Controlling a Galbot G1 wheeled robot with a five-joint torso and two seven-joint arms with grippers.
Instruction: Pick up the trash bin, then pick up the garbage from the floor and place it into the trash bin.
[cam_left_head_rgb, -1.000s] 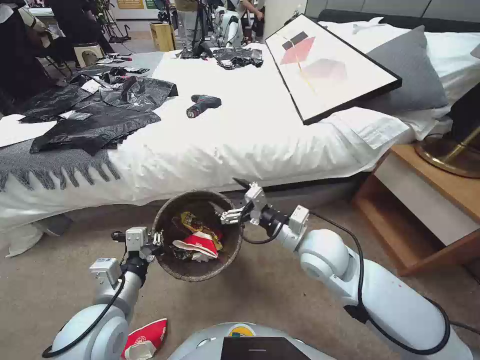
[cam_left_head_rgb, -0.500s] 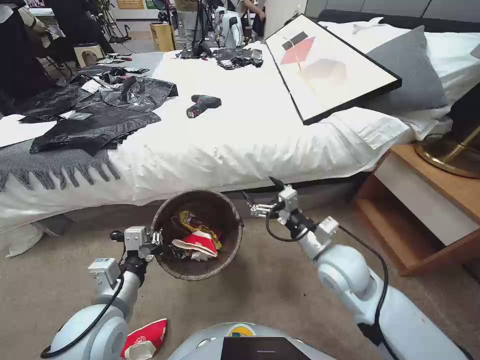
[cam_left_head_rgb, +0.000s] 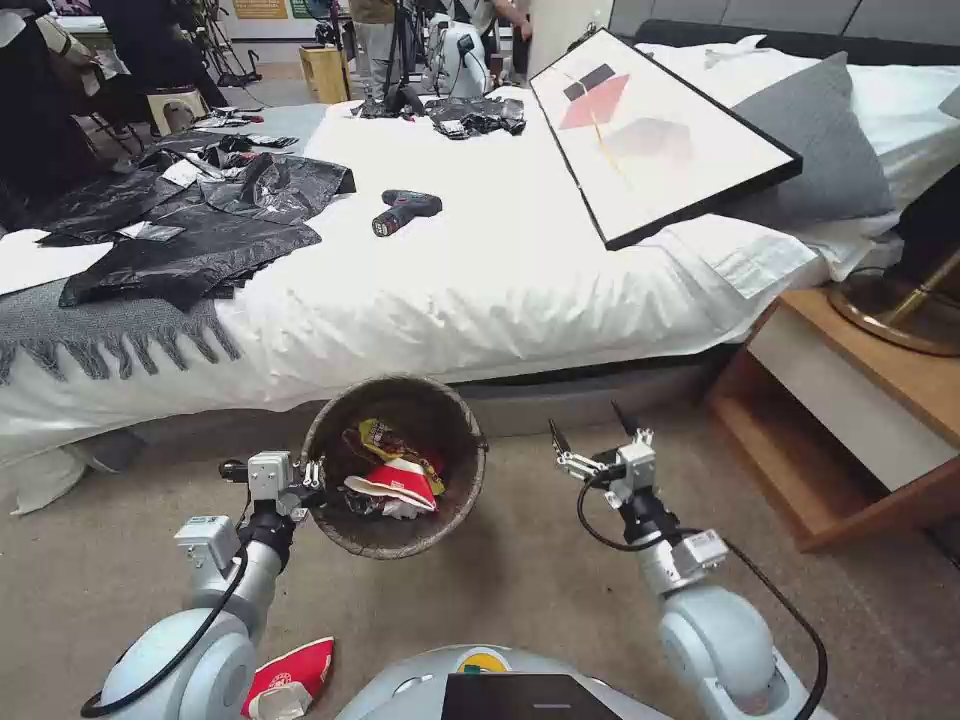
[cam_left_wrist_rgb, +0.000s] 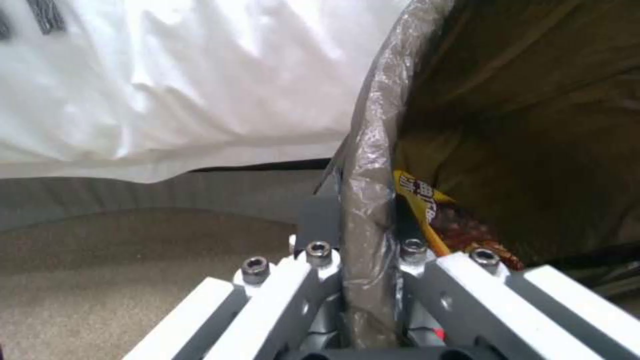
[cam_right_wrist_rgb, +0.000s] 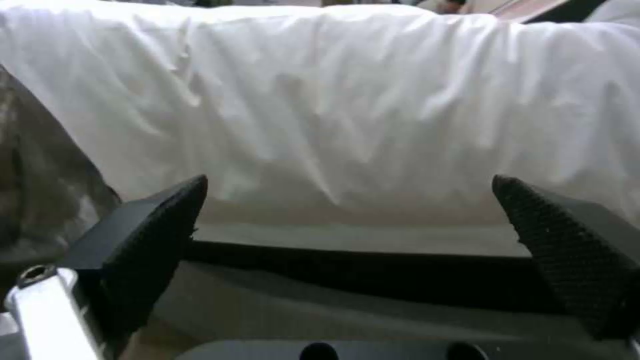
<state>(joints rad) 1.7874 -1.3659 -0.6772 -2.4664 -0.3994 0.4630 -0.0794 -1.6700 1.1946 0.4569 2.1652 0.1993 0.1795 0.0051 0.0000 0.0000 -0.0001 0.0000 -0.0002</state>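
- Head view shows the trash bin (cam_left_head_rgb: 395, 465) held off the carpeted floor (cam_left_head_rgb: 540, 590), in front of the bed (cam_left_head_rgb: 480, 270), tilted slightly toward the robot.
- Inside it lie a crushed red-and-white cup (cam_left_head_rgb: 392, 487) and a yellow snack wrapper (cam_left_head_rgb: 385, 441).
- The left end effector (cam_left_head_rgb: 312, 483) pinches the bin's bag-covered rim on its left side; in the left wrist view the fingers (cam_left_wrist_rgb: 320, 235) are pressed onto the rim (cam_left_wrist_rgb: 367, 200).
- The right end effector (cam_left_head_rgb: 592, 438) hangs to the right of the bin, apart from it, its black pads (cam_right_wrist_rgb: 157, 235) spread wide and holding nothing.
- Another red-and-white cup (cam_left_head_rgb: 290, 675) lies on the floor beside the robot's left arm.
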